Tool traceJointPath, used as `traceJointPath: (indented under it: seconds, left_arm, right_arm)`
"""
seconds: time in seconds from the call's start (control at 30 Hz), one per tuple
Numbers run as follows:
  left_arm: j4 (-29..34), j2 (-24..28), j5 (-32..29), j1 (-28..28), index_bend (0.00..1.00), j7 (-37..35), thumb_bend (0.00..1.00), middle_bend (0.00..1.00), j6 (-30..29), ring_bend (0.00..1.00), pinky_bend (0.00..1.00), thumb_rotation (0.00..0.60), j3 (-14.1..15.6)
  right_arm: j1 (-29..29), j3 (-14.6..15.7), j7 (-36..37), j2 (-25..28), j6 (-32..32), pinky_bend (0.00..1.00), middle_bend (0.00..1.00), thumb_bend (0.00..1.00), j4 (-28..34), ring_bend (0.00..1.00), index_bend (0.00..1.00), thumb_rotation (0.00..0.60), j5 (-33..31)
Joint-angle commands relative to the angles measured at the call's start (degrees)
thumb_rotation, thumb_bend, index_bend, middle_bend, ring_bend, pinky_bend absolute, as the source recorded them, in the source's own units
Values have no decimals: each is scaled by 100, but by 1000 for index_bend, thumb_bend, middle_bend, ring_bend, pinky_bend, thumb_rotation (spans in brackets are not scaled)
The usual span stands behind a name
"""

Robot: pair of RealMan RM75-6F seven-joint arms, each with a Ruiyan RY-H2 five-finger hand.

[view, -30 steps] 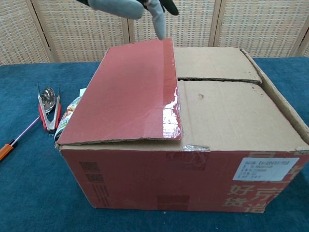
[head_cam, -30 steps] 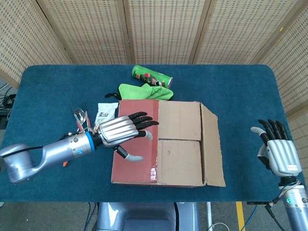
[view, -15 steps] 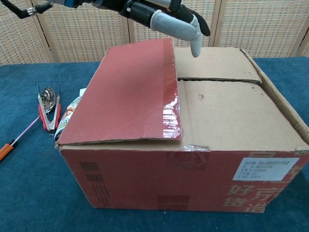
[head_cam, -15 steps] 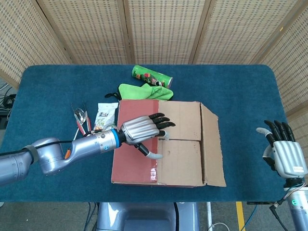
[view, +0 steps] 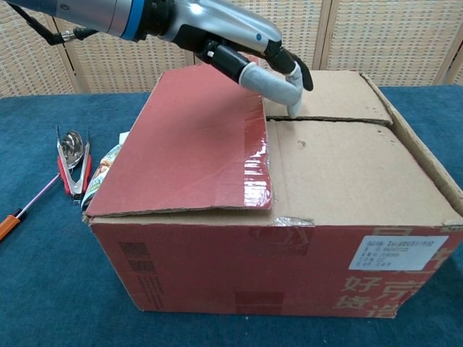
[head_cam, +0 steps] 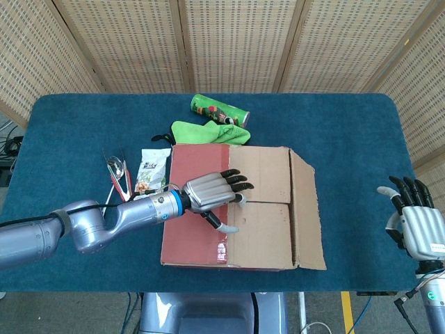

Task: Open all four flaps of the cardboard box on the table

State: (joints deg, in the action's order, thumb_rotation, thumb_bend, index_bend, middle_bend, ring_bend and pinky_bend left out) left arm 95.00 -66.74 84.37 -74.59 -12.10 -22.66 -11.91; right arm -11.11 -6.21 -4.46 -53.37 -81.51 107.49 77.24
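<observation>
**Reaching over the closed box top**

Stretching across the cardboard box [head_cam: 243,209], the left hand [head_cam: 212,191] lies over its top with fingers [view: 271,79] spread and nothing in them; in the chest view one fingertip points down at the seam between the two inner flaps, touching it or nearly so. Under the palm is the red flap [view: 195,152], lying slightly raised over the box's left part. Beyond the fingertips the narrow right flap [head_cam: 307,216] slants along the far edge. The box sits mid-table [head_cam: 348,139]. Behind the hand's wrist lie a snack packet [head_cam: 151,167] and tongs [view: 72,163]; a green cloth [head_cam: 208,132] and green can [head_cam: 219,109] lie past the box. The right hand [head_cam: 417,226] hangs well apart at the table's near right corner, fingers extended, empty.
</observation>
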Motion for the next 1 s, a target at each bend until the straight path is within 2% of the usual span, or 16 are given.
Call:
traceJointPath:
  seconds: [0.03, 0.5, 0.73, 1.0]
  left_arm:
    - [0, -7, -144, -47, 293, 148, 235, 115, 93, 0, 0, 86, 46]
    - [159, 226, -585, -1, 372, 613, 235, 239, 6, 66, 0, 86, 139]
    - [303, 414, -645, 80, 405, 706, 234, 345, -123, 158, 0, 86, 144]
    - [484, 695, -673, 182, 408, 708, 231, 363, -280, 174, 0, 86, 89]
  right_arm:
    - [17, -4, 15, -2, 2, 0, 108, 1000, -10, 0, 230, 600, -2]
    - [68, -45, 43, -19, -5, 0, 103, 1000, 7, 0, 230, 600, 44]
    - [79, -72, 31, -33, -20, 0, 102, 1000, 16, 0, 230, 600, 59]
    - [78, -110, 15, -42, -4, 0, 102, 1000, 25, 0, 230, 600, 71]
